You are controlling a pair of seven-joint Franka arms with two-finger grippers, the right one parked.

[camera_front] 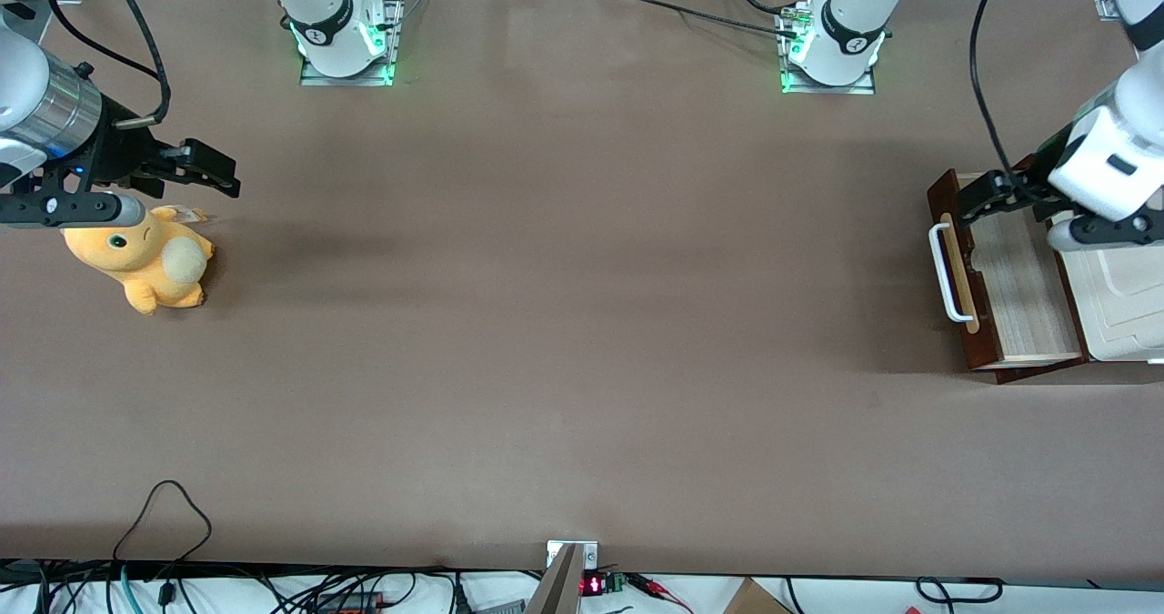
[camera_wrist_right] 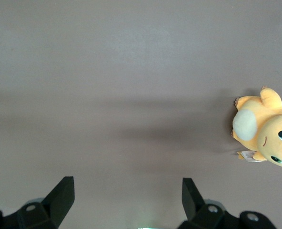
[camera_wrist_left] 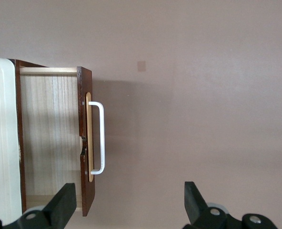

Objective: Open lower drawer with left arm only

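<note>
The lower drawer (camera_front: 1018, 291) stands pulled out of its cabinet at the working arm's end of the table, with its pale wood interior showing. Its dark brown front (camera_front: 951, 232) carries a white bar handle (camera_front: 942, 273). The left arm's gripper (camera_front: 980, 197) hovers open and empty above the end of the drawer front that is farther from the front camera. In the left wrist view the gripper (camera_wrist_left: 129, 202) spans the drawer front (camera_wrist_left: 85, 143) near one end of the handle (camera_wrist_left: 99, 138), with one finger (camera_wrist_left: 65, 202) over the interior (camera_wrist_left: 48, 133) and the other over bare table.
The cream-white cabinet top (camera_front: 1123, 300) sits above the drawer, and it also shows in the left wrist view (camera_wrist_left: 0, 138). An orange plush toy (camera_front: 145, 264) lies toward the parked arm's end of the table. Two arm bases (camera_front: 346, 36) (camera_front: 832, 45) stand along the table's back edge. A black cable (camera_front: 164, 514) loops near the front edge.
</note>
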